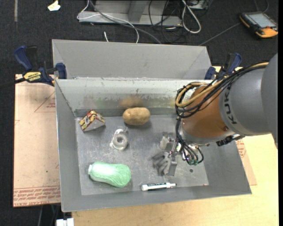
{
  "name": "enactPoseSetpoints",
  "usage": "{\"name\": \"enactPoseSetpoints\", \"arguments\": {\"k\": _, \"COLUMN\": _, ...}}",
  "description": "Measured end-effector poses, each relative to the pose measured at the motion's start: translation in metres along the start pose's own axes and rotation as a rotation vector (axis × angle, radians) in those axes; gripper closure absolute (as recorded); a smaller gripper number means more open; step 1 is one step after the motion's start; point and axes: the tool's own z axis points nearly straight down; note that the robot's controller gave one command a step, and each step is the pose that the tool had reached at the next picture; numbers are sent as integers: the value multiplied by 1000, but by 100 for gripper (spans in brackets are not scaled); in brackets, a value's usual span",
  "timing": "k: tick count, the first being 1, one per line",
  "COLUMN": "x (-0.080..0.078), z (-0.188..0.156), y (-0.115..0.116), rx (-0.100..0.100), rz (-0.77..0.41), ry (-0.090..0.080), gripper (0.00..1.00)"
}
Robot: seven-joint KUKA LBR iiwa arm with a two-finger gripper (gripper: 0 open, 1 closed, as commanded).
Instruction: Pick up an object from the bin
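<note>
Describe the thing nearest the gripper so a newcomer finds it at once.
Look along the front edge of the grey bin. Beside the gripper lies a white marker pen. It alone is thin and straight; the pale green lump nearby is fat.

We see a dark, speckled carpet floor [26, 26] along the top and left. Near the top edge, loose black and white cables [190, 20] trail across it beside a flat pale grey box [128, 13]. An orange-and-black handheld device [261, 23] lies at the upper right, and a small yellowish scrap [54, 5] lies at the upper left.
</note>
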Motion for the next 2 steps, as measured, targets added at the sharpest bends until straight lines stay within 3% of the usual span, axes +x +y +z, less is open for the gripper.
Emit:
{"name": "enactPoseSetpoints", "arguments": {"k": 1, "x": -2, "z": -2, "y": -4, "rx": 1, "rz": -21, "ry": 2, "gripper": 100}}
{"name": "enactPoseSetpoints", "arguments": {"k": 2, "x": -2, "z": -2, "y": -4, "rx": 1, "rz": -21, "ry": 2, "gripper": 100}}
